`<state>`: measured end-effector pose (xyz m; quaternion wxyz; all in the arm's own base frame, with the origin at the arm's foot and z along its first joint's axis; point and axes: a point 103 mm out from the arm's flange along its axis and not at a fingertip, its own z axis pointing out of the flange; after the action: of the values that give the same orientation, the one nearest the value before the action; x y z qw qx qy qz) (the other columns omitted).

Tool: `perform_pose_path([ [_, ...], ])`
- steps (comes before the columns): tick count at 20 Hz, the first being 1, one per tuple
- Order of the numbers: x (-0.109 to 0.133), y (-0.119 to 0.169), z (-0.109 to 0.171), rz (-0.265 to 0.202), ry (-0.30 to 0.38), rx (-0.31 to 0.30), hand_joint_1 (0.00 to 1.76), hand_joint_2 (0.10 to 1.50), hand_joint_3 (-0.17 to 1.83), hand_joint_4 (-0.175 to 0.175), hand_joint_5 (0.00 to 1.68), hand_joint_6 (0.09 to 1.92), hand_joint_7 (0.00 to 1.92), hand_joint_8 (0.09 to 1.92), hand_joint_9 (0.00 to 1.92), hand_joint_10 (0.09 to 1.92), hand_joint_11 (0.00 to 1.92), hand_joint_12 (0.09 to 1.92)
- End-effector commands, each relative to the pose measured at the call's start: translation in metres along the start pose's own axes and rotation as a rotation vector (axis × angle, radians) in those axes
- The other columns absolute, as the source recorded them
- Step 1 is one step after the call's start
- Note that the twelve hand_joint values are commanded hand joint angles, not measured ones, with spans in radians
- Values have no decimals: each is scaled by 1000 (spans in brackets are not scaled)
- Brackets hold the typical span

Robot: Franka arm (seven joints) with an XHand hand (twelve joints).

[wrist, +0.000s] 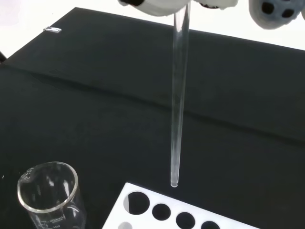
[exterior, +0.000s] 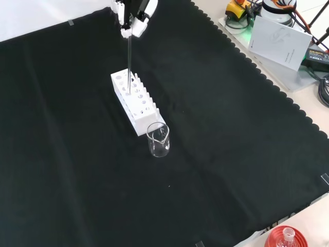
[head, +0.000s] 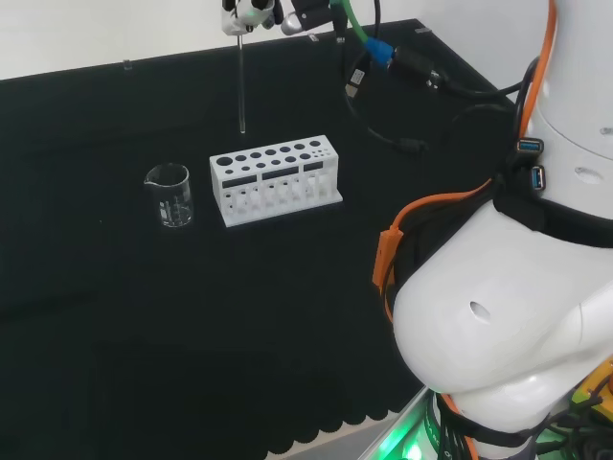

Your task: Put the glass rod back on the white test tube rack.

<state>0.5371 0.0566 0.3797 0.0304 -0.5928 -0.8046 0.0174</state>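
My hand [head: 251,13], fingers pinched on the top of the glass rod [head: 241,81], hangs it upright with its tip just above the white test tube rack [head: 275,178], near its beaker-side end holes.

1. The white plastic test tube rack [head: 276,179] with round holes stands on the black cloth-covered bench [head: 144,316], well in from every edge.
2. The small clear glass beaker [head: 170,195] stands just beside the rack: at its left end in the head view, in front of its near end in the front view [exterior: 159,139].
3. The thin clear glass rod [head: 241,86] hangs upright above the rack's far left corner in the head view, its lower tip apart from the rack's top.
4. The black and white robot hand [head: 251,13] is above the rack, pinching the rod's upper end.
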Motion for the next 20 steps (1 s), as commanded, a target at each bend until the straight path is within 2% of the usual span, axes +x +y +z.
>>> perform_pose_path([
  [1, 4, 4, 3, -10, -6, 9, 1331, 1026, -175, -175, 1345, 240, 1628, 87, 1655, 363, 1618, 407],
  [2, 4, 4, 3, -12, -4, 9, 1331, 1026, -175, -175, 1345, 240, 1628, 87, 1655, 363, 1618, 407],
  [3, 2, 4, 5, 16, -66, 31, 1331, 1026, -175, -175, 1345, 240, 1628, 87, 1655, 363, 1618, 407],
  [4, 2, 6, 5, 19, -69, 37, 1331, 1026, -175, -175, 1345, 240, 1628, 87, 1655, 364, 1618, 407],
  [7, 2, 6, 6, -3, -31, 26, 1331, 1026, -175, -175, 1345, 240, 1628, 87, 1655, 364, 1619, 407],
  [11, 2, 8, 12, -8, 15, 22, 1331, 1026, -175, -175, 1345, 240, 1629, 87, 1654, 365, 1618, 407],
  [20, -6, 8, 31, -7, 20, 49, 1331, 1026, -175, -175, 1344, 241, 1630, 87, 1654, 366, 1619, 407],
])
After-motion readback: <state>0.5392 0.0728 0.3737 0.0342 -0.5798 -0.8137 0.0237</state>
